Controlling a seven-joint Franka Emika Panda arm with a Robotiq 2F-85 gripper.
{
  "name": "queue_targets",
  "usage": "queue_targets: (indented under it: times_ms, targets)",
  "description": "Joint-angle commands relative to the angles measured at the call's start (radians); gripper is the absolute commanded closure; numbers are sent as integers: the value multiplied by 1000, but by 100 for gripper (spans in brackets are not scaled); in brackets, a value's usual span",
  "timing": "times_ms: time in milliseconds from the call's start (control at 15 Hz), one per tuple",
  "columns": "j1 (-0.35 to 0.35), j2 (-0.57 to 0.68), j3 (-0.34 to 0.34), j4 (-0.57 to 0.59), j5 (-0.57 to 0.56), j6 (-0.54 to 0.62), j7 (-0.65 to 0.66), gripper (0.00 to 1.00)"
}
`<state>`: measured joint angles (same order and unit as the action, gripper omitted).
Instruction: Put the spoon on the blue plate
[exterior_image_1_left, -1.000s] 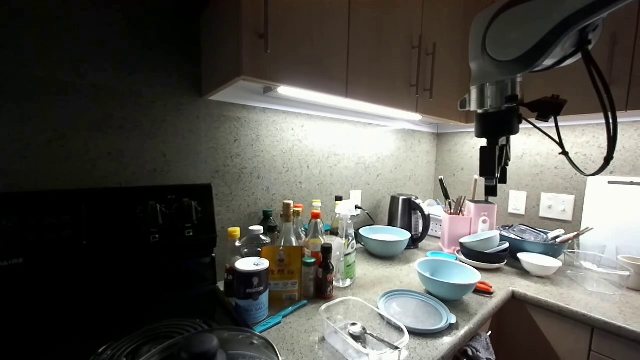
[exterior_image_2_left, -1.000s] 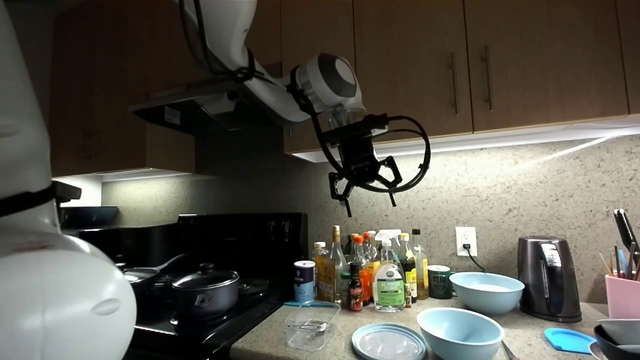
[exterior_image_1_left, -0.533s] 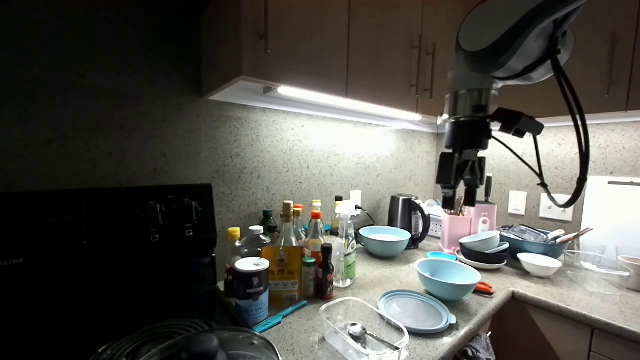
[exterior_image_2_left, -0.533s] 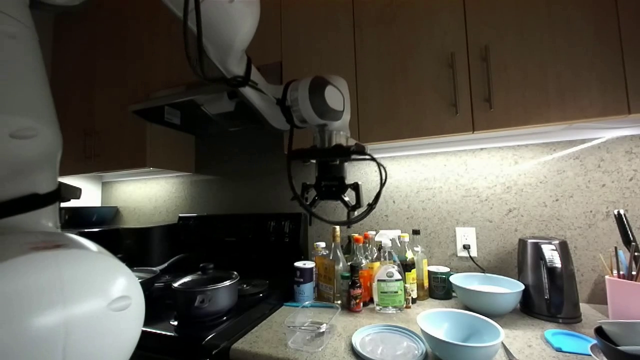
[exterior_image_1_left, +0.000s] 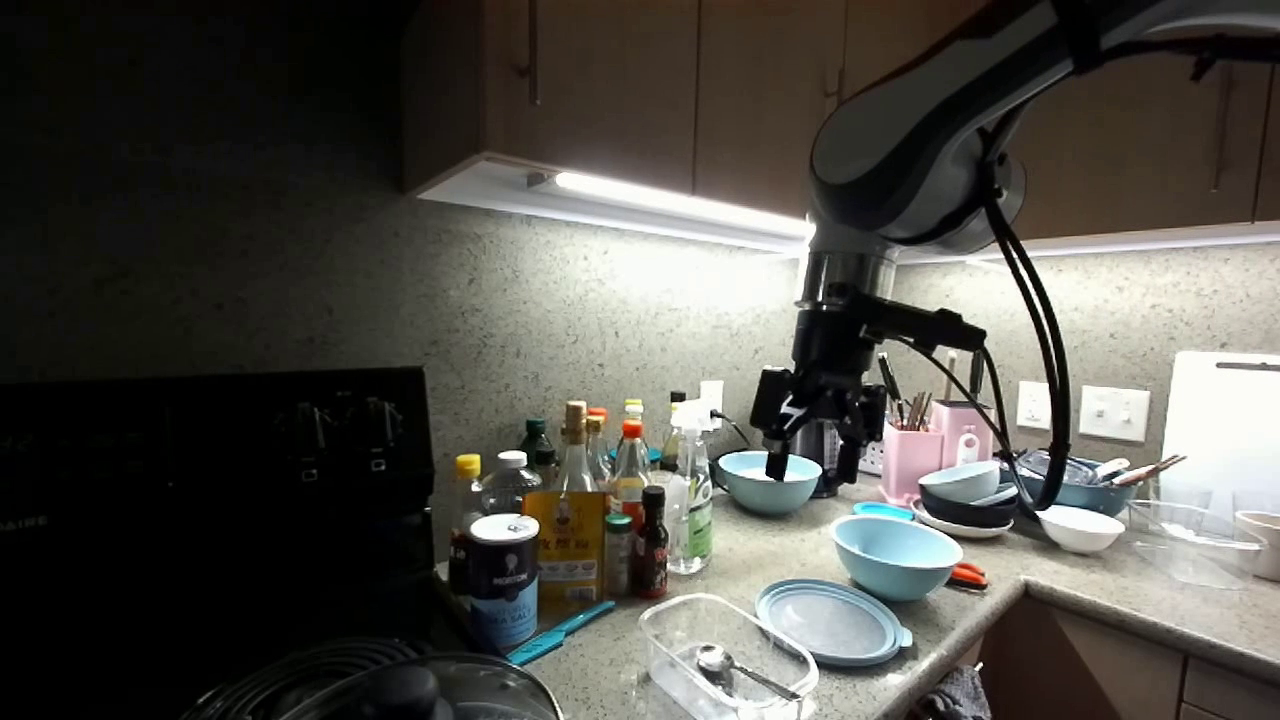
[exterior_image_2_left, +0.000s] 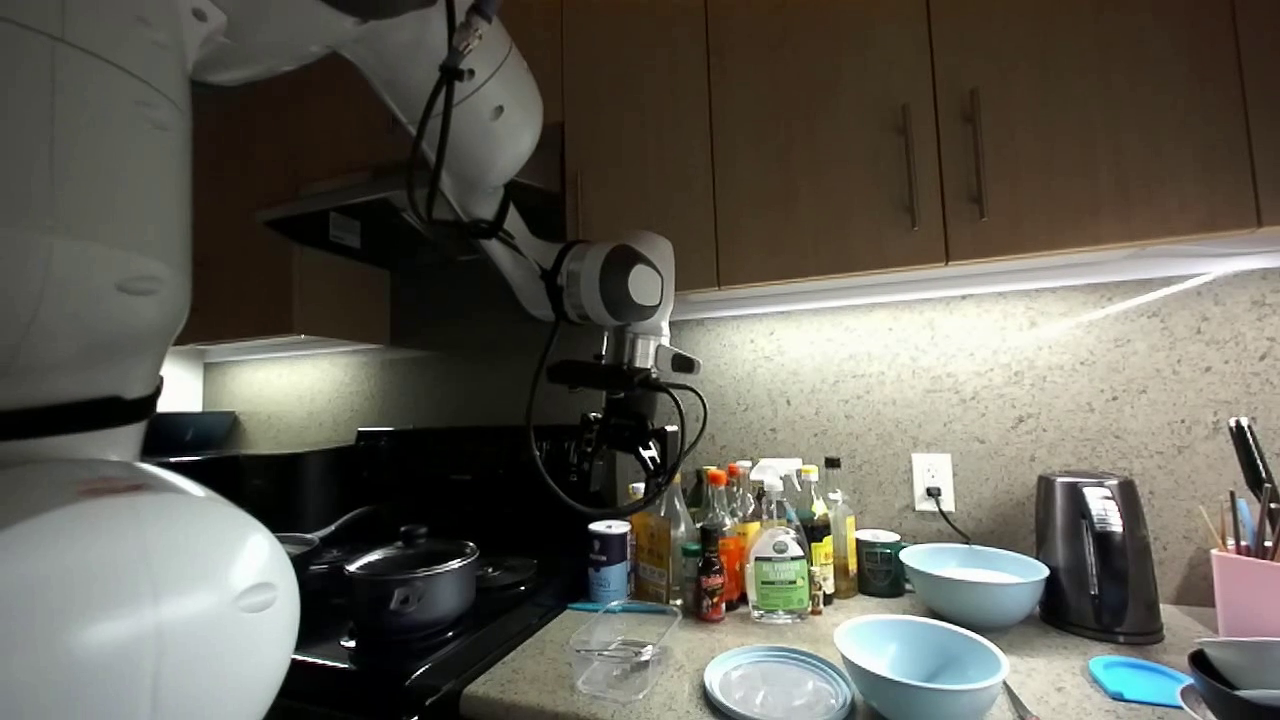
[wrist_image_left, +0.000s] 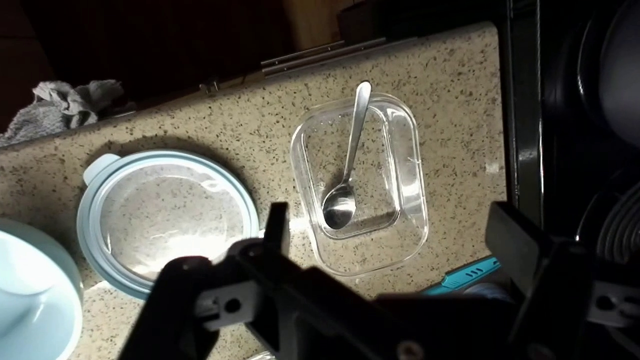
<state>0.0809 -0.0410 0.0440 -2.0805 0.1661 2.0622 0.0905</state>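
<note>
Spoon (wrist_image_left: 354, 139) is lying in the clear rectangular container (wrist_image_left: 410, 189) near the center of the wrist view, its bowl end sitting toward the lower left of the container and its handle crossing the upper rim. Just left of the container, the blue plate (wrist_image_left: 165, 210) is lying flat on the table (wrist_image_left: 460, 145), its tab pointing to the upper left. The light-blue bowl (wrist_image_left: 35, 305) is standing at the lower left edge of that view.

In both exterior views, the end effector (exterior_image_1_left: 812, 468) is hanging above the table. Its fingers (wrist_image_left: 510, 245) are standing wide apart, and the spoon is showing in the gap between them in the wrist view. A teal utensil (wrist_image_left: 472, 273) is lying at the lower right there, partly hidden.

In an exterior view, the all-purpose cleaner bottle (exterior_image_2_left: 780, 580) is standing right of center, and the electric kettle (exterior_image_2_left: 1070, 570) is standing farther right, with a second bowl (exterior_image_2_left: 970, 608) just beside it. A lidded pot (exterior_image_2_left: 415, 600) is sitting on the stove (exterior_image_2_left: 460, 480) at the lower left.
</note>
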Motion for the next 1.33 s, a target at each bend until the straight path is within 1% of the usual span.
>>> queue_targets:
  times_ms: [0,200,333,600,733,933,1067,1133,1267]
  targets:
    - [-8,2,6,5,0,-2,0,0]
    - [-8,1,6,11,0,-2,0,0]
    - [-10,91,5,80,-40,-47,-2,0]
    - [-10,239,0,191,-40,-125,19,0]
    - [2,312,3,249,-59,-163,33,0]
    - [37,414,9,319,-119,-189,73,0]
    - [56,454,6,345,-164,-208,72,0]
    - [38,419,9,302,-121,-168,44,0]
    - [53,456,10,329,-143,-177,51,0]
